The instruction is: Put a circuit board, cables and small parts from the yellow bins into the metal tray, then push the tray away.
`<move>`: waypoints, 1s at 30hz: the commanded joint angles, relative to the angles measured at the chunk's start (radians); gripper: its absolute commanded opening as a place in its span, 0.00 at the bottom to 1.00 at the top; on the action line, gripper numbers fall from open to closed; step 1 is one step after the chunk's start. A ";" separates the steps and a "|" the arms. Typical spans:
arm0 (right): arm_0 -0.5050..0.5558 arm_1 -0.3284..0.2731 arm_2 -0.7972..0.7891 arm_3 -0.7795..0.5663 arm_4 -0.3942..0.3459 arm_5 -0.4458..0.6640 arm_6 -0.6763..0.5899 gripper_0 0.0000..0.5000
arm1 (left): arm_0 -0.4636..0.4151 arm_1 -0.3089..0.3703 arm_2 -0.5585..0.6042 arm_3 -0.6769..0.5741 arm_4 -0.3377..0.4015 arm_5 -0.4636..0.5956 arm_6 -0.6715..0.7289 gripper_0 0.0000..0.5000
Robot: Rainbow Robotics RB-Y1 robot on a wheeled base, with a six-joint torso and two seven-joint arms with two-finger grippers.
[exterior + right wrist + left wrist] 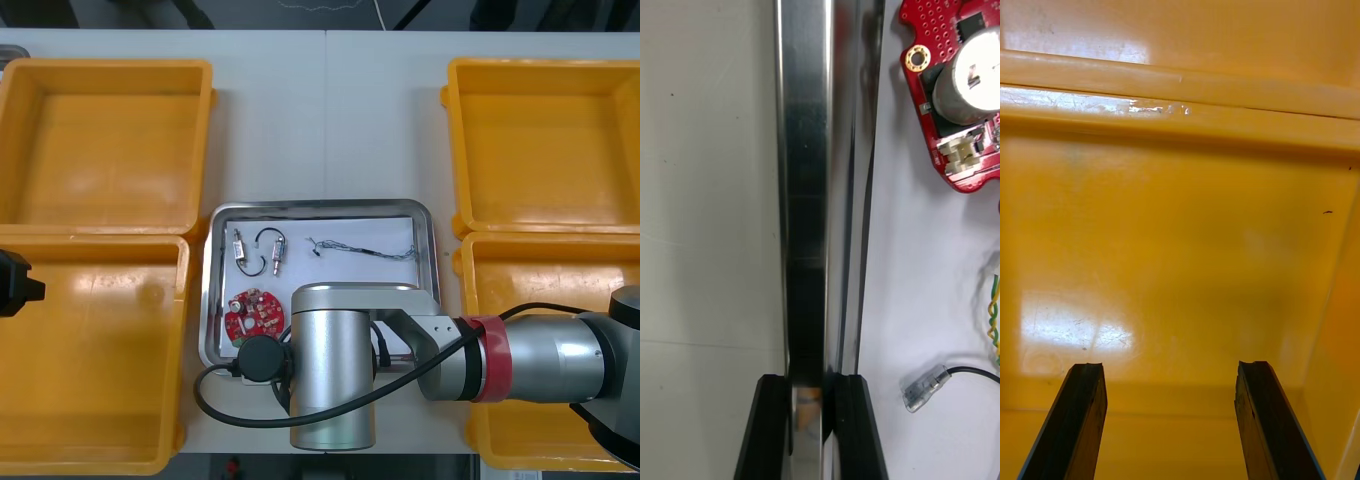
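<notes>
light table [330, 120], pale grey-white, one seam running away down its middle; dark floor showed past the far edge.

yellow bins: far left bin [105, 66], near left bin [90, 360], far right bin [545, 140], near right bin [540, 285]. glossy plastic, scuffed, with glare patches on the floors.

metal tray [425, 230] sat between the two near bins, white inside, its near edge under the right arm [450, 360].

tray contents, front view:
- round red circuit board [253, 312] in the near left corner, lying flat.
- two small metal parts [240, 247], side by side toward the far left, each with its own short black cable [268, 234] that curved separately.
- thin twisted cable [365, 247] stretched across the far right part, apart from the rest.

right wrist view: right gripper [812, 390] was at the tray's shiny rim, one black finger [771, 427] on the table side and the other on the white inner side, closed onto the rim between them. just inside the rim lay the red board, with a silver round component on it; any print on it was too small to read. nearer the fingers lay a clear plug [923, 388] on a black lead, and beside that a twisted cable with yellow strands [992, 311].

left arm [14, 283] was at the table's left edge. left gripper [1171, 367] hung over the near left bin's floor, fingers [1082, 420] spread wide, nothing between them.
</notes>
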State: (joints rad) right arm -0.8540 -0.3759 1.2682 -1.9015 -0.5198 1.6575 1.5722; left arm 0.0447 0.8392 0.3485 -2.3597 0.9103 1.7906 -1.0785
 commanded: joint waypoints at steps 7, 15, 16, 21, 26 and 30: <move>-0.005 0.015 -0.006 -0.039 0.052 0.005 -0.046 0.00 | -0.013 0.038 0.029 -0.030 0.009 -0.011 -0.077 1.00; -0.043 0.009 -0.029 -0.027 0.053 0.005 -0.046 0.00 | -0.013 0.038 0.029 -0.030 0.009 -0.011 -0.077 1.00; -0.056 0.009 -0.030 -0.017 0.053 0.004 -0.046 0.00 | -0.013 0.038 0.029 -0.030 0.009 -0.011 -0.077 1.00; -0.115 0.012 -0.032 0.012 0.035 -0.004 -0.041 0.00 | -0.013 0.038 0.029 -0.030 0.009 -0.011 -0.077 1.00; -0.188 0.014 -0.032 0.044 -0.005 -0.005 -0.038 0.00 | -0.013 0.038 0.029 -0.030 0.009 -0.011 -0.077 1.00; -0.223 0.014 -0.032 0.067 -0.014 -0.007 -0.038 0.00 | -0.013 0.038 0.029 -0.030 0.009 -0.011 -0.077 1.00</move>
State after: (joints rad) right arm -1.0122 -0.3759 1.2621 -1.8381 -0.5251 1.6579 1.5533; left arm 0.0447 0.8392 0.3487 -2.3597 0.9105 1.7906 -1.0785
